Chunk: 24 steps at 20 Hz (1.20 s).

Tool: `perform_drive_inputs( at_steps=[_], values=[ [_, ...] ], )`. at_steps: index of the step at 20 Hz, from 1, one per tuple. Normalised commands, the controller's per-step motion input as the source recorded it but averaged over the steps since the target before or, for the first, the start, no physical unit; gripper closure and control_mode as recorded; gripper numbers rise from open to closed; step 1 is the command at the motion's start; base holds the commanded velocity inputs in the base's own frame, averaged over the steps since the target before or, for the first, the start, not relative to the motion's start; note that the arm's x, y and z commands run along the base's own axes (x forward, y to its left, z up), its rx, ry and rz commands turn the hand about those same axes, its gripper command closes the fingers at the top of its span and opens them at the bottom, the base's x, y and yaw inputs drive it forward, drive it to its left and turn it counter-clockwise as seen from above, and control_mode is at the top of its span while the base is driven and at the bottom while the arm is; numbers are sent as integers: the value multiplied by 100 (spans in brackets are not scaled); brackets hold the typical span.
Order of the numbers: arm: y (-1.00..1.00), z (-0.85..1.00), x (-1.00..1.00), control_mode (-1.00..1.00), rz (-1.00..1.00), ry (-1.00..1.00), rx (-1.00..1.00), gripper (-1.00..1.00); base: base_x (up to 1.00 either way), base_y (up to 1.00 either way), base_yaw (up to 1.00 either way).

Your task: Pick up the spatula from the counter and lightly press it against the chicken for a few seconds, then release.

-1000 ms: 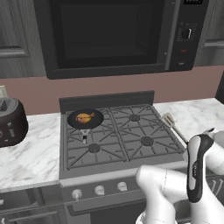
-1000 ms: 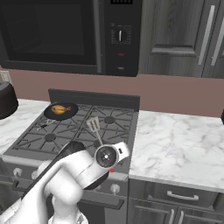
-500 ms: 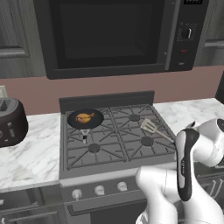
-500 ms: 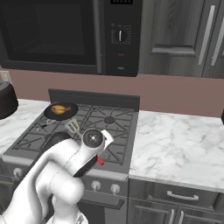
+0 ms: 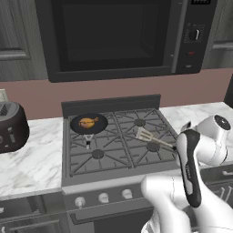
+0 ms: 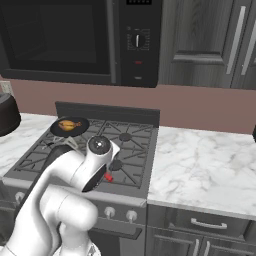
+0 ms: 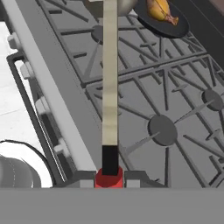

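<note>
My gripper (image 7: 109, 178) is shut on the red and black end of the spatula's handle. The beige handle (image 7: 110, 87) runs straight up the hand view toward the pan. In the left base view the slotted spatula head (image 5: 144, 134) hangs above the right half of the stove, a burner's width right of the black pan (image 5: 88, 123). The orange chicken piece (image 5: 88, 122) lies in that pan on the back left burner. It also shows in the hand view as chicken (image 7: 161, 10) at the top right. My white arm hides the fingers in both base views.
The grey stove grates (image 5: 113, 150) lie under the spatula. A dark toaster (image 5: 11, 129) stands on the marble counter at the left. A black microwave (image 5: 118, 36) hangs above the stove. More marble counter (image 6: 205, 165) lies to the right of the stove.
My arm has swung left with the spatula in it, from over the right edge of the stove to further in over it, closer to the pan. The pan and chicken have stayed put.
</note>
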Motion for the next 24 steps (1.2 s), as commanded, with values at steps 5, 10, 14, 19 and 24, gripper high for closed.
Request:
perform_drive_inputs(
  at_steps=[5,10,14,19,24],
  values=[
    [17,0,1,-100,0,-3,0,100,0,0,0],
    [16,0,17,-100,-3,0,0,100,0,0,0],
    [17,0,12,-100,-5,0,0,100,0,0,0],
    [13,0,5,-100,-2,0,0,100,0,0,0],
    [13,0,17,-100,0,0,0,100,0,0,0]
  ],
)
